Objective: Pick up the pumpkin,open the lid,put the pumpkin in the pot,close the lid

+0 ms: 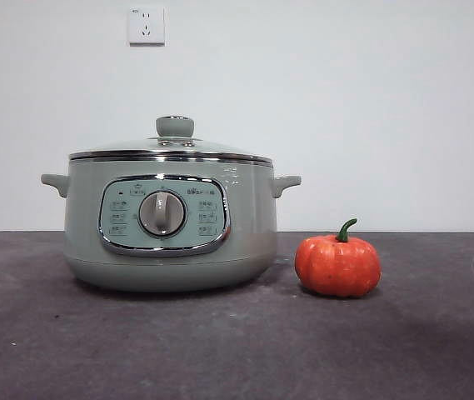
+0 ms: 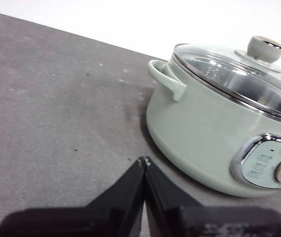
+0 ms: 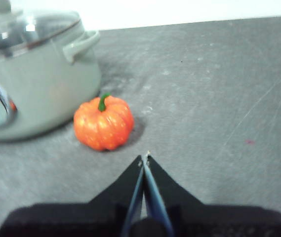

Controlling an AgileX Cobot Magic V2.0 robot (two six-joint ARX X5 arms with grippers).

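A: Nearest first: what is sitting at the lower right of the front frame?

B: The pumpkin (image 1: pixel 337 265) is resting on the dark table (image 1: pixel 220 350), stem up, just beside the pot (image 1: pixel 168 218) but not touching it. I'd judge it is sitting clear so jaws can close around it.

A: And the grippers?

B: The right gripper (image 3: pixel 144 159) is hovering near the pumpkin, jaws pressed together and clasping nothing. It will need to spread them before grasping. The left gripper (image 2: pixel 144 160) is waiting beside the pot's side handle (image 2: pixel 167 79), jaws likewise pinched together and empty.

A: Farther back?

B: The lid (image 1: pixel 170 148) is sitting squarely on the pot at centre left, its knob (image 1: pixel 175 127) upright. Nothing looks started. Behind, a wall socket (image 1: pixel 146 25) is showing at the upper left.
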